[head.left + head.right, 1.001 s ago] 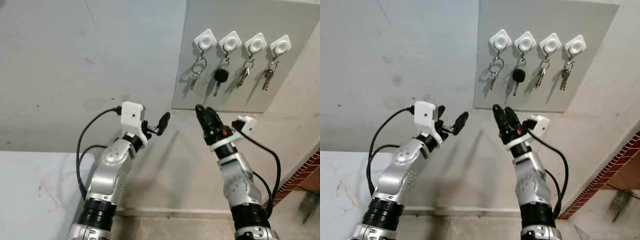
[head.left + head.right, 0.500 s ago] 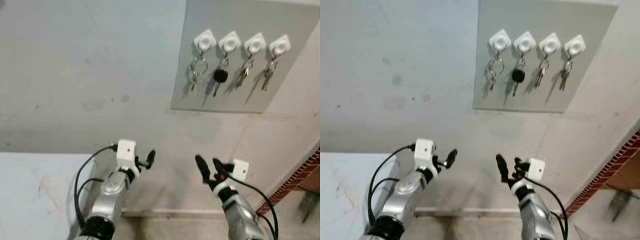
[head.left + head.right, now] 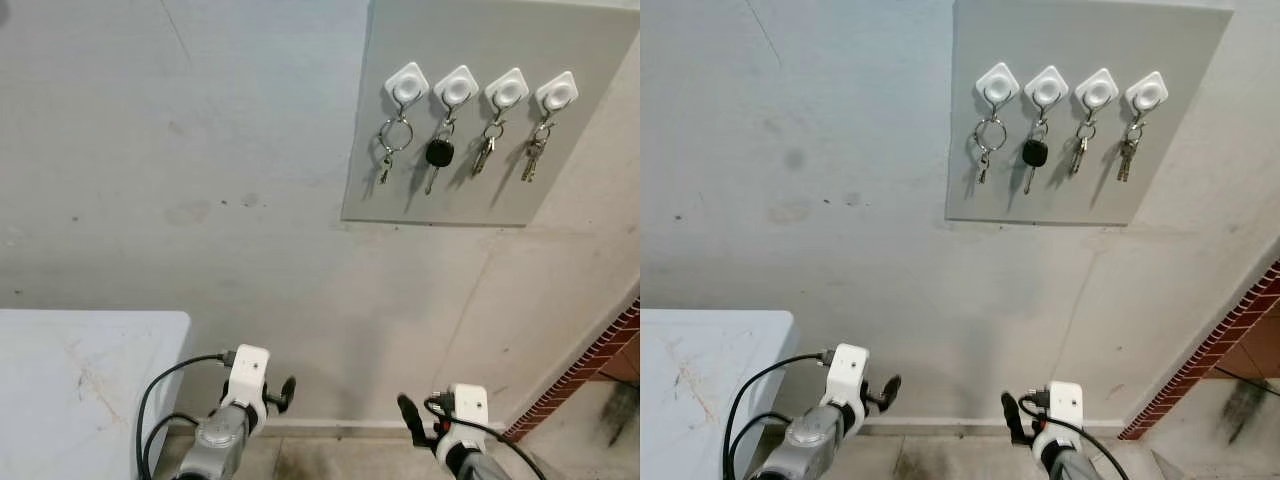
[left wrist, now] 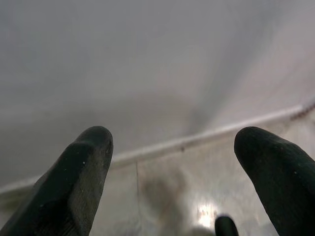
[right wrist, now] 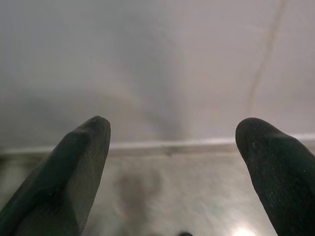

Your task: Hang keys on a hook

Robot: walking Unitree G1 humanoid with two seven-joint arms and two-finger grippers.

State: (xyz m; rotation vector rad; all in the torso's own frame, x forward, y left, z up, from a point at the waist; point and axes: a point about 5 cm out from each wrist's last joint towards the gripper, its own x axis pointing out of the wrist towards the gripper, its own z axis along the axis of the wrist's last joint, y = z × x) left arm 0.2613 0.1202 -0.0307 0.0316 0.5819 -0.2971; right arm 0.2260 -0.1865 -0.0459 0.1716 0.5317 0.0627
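Now that both my arms have dropped far below the grey hook board [image 3: 470,180], my left gripper [image 4: 172,172] and right gripper [image 5: 172,167] hang spread and empty. All four hooks [image 3: 407,85] on it carry keys [image 3: 392,140], so the hanging looks done.

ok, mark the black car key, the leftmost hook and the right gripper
black car key [image 3: 438,153]: left eye view, on its black head.
leftmost hook [image 3: 406,86]: left eye view, on its white diamond plate.
right gripper [image 5: 172,162]: right wrist view, midway between its open fingertips.

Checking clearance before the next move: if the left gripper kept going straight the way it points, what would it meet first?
Probably the wall's white baseboard where it meets the floor; nothing lies between the left gripper and it, though depth is unclear.
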